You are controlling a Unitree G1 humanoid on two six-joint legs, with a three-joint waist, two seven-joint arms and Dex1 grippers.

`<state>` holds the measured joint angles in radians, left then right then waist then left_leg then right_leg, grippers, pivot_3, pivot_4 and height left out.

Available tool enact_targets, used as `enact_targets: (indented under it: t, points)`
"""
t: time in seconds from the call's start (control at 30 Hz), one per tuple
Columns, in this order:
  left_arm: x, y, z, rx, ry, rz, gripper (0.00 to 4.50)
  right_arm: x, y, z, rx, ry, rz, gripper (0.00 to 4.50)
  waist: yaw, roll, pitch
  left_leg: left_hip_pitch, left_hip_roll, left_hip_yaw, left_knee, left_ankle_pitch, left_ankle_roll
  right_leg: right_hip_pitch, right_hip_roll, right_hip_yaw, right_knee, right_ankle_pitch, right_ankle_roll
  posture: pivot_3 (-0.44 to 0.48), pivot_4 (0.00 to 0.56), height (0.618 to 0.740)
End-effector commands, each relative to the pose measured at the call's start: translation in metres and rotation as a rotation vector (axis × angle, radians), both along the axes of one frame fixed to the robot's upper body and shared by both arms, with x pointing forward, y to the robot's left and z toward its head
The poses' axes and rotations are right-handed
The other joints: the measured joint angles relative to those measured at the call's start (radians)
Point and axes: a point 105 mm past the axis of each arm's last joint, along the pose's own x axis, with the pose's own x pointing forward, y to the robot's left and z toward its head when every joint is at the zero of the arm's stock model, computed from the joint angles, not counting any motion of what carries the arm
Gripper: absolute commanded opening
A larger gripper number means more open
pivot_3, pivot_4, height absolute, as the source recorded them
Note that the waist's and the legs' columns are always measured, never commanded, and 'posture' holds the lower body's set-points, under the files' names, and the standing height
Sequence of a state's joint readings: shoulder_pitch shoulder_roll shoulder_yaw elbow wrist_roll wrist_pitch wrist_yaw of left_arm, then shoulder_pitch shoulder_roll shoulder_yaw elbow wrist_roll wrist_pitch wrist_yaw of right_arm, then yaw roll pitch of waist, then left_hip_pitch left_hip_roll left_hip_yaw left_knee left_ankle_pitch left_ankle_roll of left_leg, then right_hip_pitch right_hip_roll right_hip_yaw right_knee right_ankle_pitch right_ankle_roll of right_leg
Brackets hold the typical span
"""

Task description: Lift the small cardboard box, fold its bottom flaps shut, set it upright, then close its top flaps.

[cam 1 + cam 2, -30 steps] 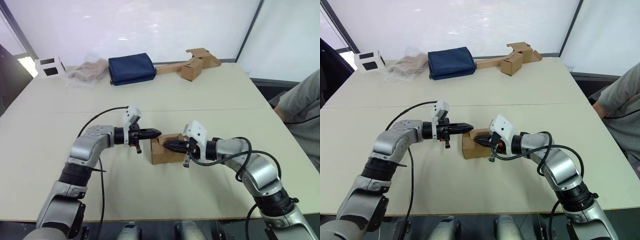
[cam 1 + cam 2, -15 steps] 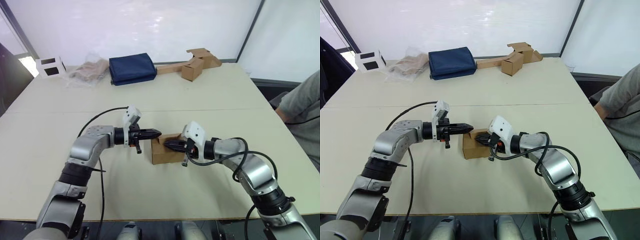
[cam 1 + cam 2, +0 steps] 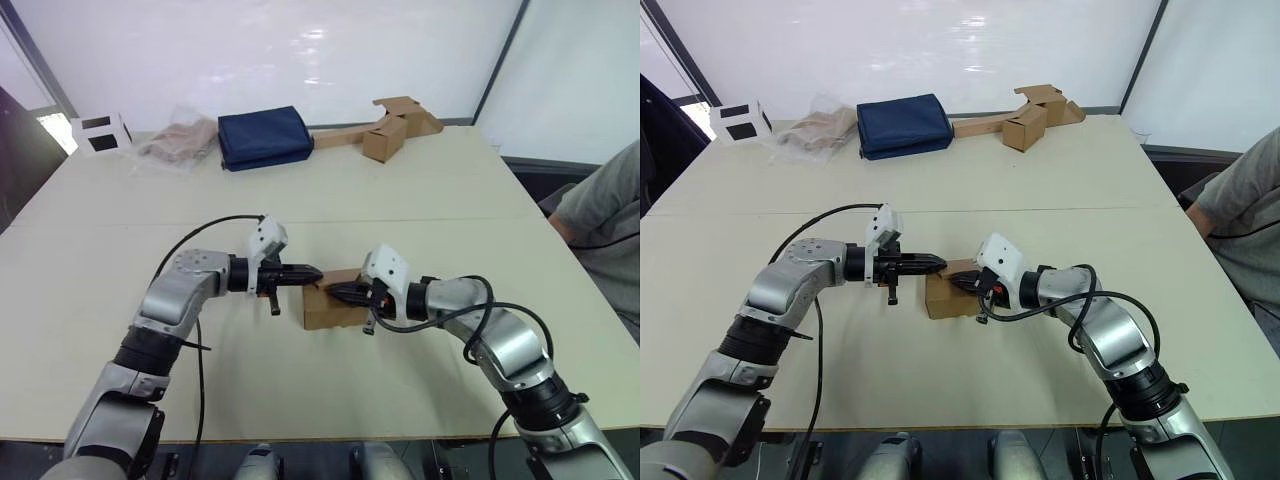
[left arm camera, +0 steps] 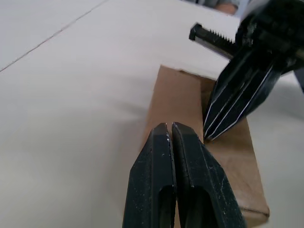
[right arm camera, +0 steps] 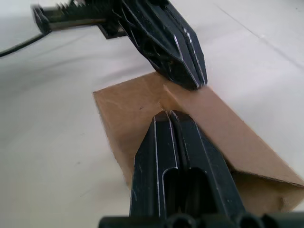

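The small cardboard box (image 3: 328, 310) stands on the table in front of me, plain brown. Its top flaps (image 5: 128, 107) lie folded down over the opening. My left gripper (image 3: 315, 272) is shut, its tip resting at the box's upper left edge. My right gripper (image 3: 335, 291) is also shut and comes in from the right, its tip pressed on the flaps where two panels meet. In the right wrist view the left gripper's fingers (image 5: 183, 57) touch the flap just beyond my right gripper (image 5: 168, 114). The bottom flaps are hidden beneath the box.
Along the table's far edge sit a white cube with dark windows (image 3: 100, 133), a clear bag of brown material (image 3: 180, 143), a navy blue bag (image 3: 263, 137) and a smaller brown box joined to loose cardboard (image 3: 385, 130). A person sits at the right (image 3: 600, 215).
My left gripper has edged right and slightly down, so its tip now meets the box's top edge. The right gripper and the box have hardly moved.
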<state>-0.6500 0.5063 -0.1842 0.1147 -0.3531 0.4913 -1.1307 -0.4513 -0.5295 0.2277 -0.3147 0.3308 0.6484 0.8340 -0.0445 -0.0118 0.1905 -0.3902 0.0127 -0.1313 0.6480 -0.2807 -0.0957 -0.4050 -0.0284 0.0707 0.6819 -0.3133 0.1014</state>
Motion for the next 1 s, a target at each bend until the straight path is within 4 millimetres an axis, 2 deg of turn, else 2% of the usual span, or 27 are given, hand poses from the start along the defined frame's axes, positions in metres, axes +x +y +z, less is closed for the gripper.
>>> enact_targets:
  t: [0.03, 0.17, 0.23, 0.33, 0.43, 0.63, 0.73, 0.83, 1.0]
  points:
    - [-0.003, 0.002, -0.001, 0.039, -0.044, -0.022, 0.1, -0.01, -0.001, 0.019, 0.068, -0.007, 0.035, 0.0, 0.0, 0.0, 0.0, 0.0, 0.0, 0.0, 0.0, 0.0, 0.0, 0.0, 0.0, 0.0, 0.0, 0.0, 0.0, 0.0, 0.15, 0.74]
    - [-0.001, 0.005, 0.0, 0.047, -0.062, -0.009, 0.1, -0.008, -0.007, 0.027, 0.107, -0.007, 0.01, 0.0, 0.0, 0.0, 0.0, 0.0, 0.0, 0.0, 0.0, 0.0, 0.0, 0.0, 0.0, 0.0, 0.0, 0.0, 0.0, 0.0, 0.15, 0.74]
    - [0.003, 0.008, 0.014, -0.027, -0.053, 0.025, 0.1, -0.004, -0.011, 0.031, 0.12, -0.028, -0.02, 0.0, 0.0, 0.0, 0.0, 0.0, 0.0, 0.0, 0.0, 0.0, 0.0, 0.0, 0.0, 0.0, 0.0, 0.0, 0.0, 0.0, 0.15, 0.74]
    - [0.004, 0.011, 0.052, -0.174, -0.031, 0.059, 0.1, 0.004, -0.018, 0.04, 0.153, -0.061, -0.07, 0.0, 0.0, 0.0, 0.0, 0.0, 0.0, 0.0, 0.0, 0.0, 0.0, 0.0, 0.0, 0.0, 0.0, 0.0, 0.0, 0.0, 0.15, 0.74]
    - [0.001, 0.014, 0.061, -0.168, -0.048, 0.056, 0.1, 0.01, -0.021, 0.044, 0.17, -0.083, -0.105, 0.0, -0.001, 0.0, 0.0, 0.0, 0.0, 0.0, 0.0, 0.0, 0.0, 0.0, 0.0, 0.0, 0.0, 0.0, 0.0, 0.0, 0.15, 0.74]
    - [0.0, 0.003, 0.047, -0.075, -0.083, 0.037, 0.1, 0.022, -0.018, 0.036, 0.145, -0.097, -0.13, 0.0, -0.001, 0.0, 0.0, 0.0, 0.0, 0.0, 0.0, 0.0, 0.0, 0.0, 0.0, 0.0, 0.0, 0.0, 0.0, 0.0, 0.15, 0.74]
    - [-0.003, -0.004, 0.041, -0.069, -0.079, 0.013, 0.1, 0.022, -0.018, 0.031, 0.119, -0.092, -0.125, 0.0, 0.0, 0.0, 0.0, 0.0, 0.0, 0.0, 0.0, 0.0, 0.0, 0.0, 0.0, 0.0, 0.0, 0.0, 0.0, 0.0, 0.15, 0.74]
    - [-0.004, -0.012, 0.026, -0.022, -0.084, 0.001, 0.1, 0.019, -0.018, 0.018, 0.06, -0.077, -0.113, 0.0, 0.0, 0.0, 0.0, 0.0, 0.0, 0.0, 0.0, 0.0, 0.0, 0.0, 0.0, 0.0, 0.0, 0.0, 0.0, 0.0, 0.15, 0.74]
    - [-0.006, -0.015, 0.014, 0.004, -0.065, -0.013, 0.1, 0.018, -0.019, 0.01, 0.014, -0.07, -0.109, 0.0, 0.0, 0.0, 0.0, 0.0, 0.0, 0.0, 0.0, 0.0, 0.0, 0.0, 0.0, 0.0, 0.0, 0.0, 0.0, 0.0, 0.15, 0.74]
